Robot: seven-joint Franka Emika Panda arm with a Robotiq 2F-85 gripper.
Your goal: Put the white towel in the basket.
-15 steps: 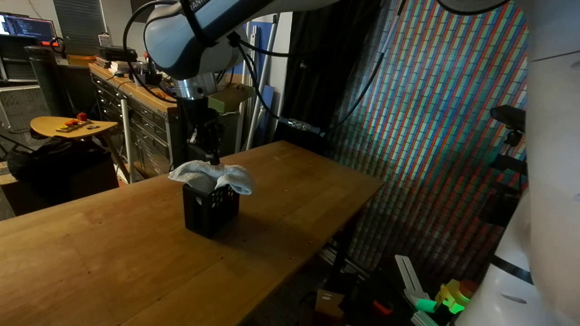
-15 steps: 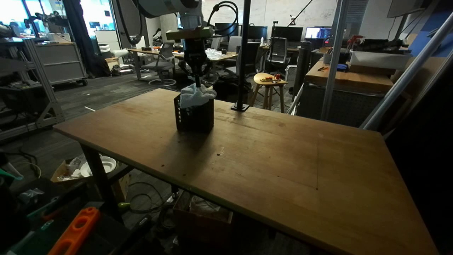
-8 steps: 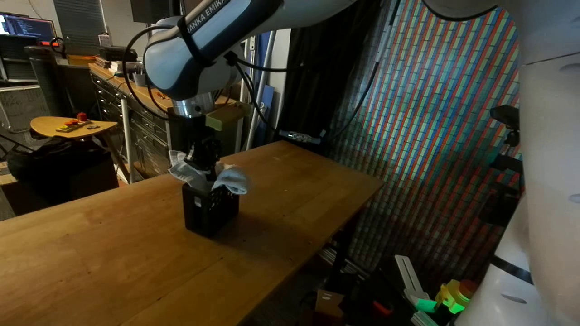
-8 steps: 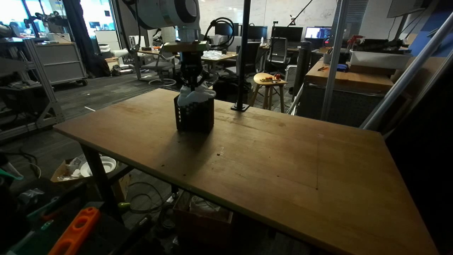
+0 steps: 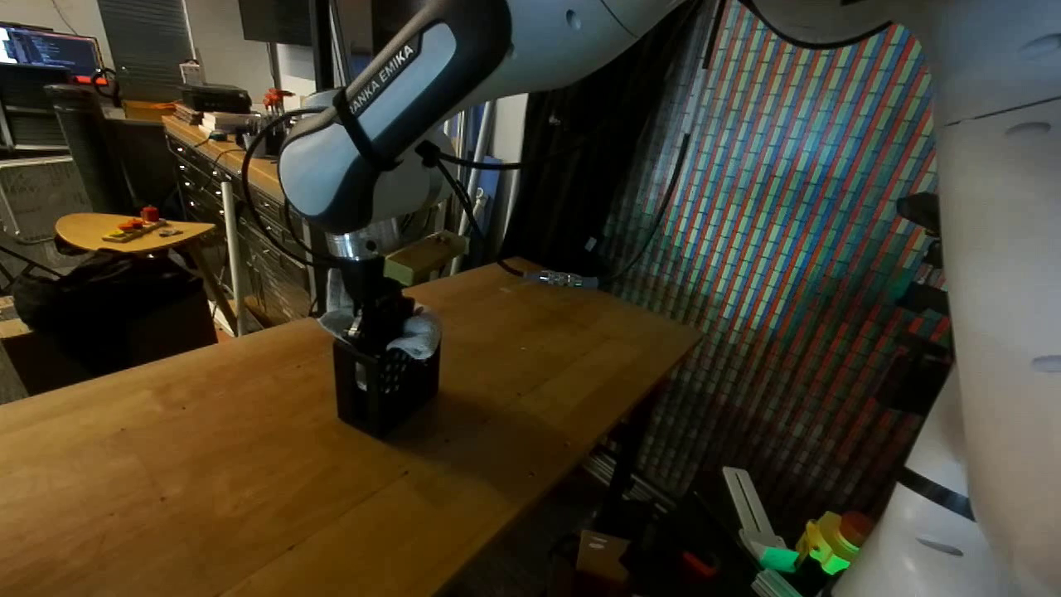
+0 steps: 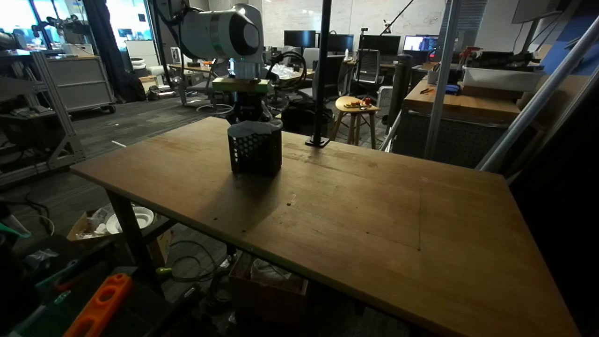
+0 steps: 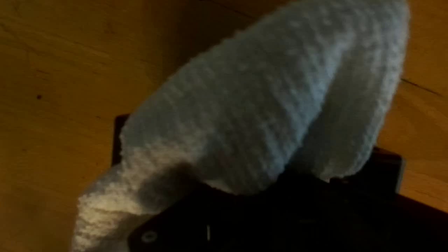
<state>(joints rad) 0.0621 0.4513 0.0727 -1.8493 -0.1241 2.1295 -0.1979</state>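
Observation:
The white towel (image 5: 417, 333) is bunched in the mouth of the black basket (image 5: 385, 394), its edges lying over the rim and one corner standing up beside my wrist. In an exterior view the towel (image 6: 255, 128) covers the top of the basket (image 6: 256, 157). My gripper (image 5: 381, 322) points straight down into the basket, with towel around it. In the wrist view the towel (image 7: 245, 105) fills the middle and the dark gripper (image 7: 266, 217) is at the bottom. The fingertips are hidden by the towel and basket, so their opening does not show.
The basket stands upright on the wooden table (image 5: 207, 448). A black vertical post (image 6: 323, 84) rises from the table's edge near the basket. A yellow-green block (image 5: 427, 255) is fixed at my wrist. A small stool (image 5: 133, 232) with toys stands off the table.
My arm has moved down, and the gripper has gone from above the basket to inside its mouth. The towel has sunk with it, its sides folding up around the gripper. The basket stays in place.

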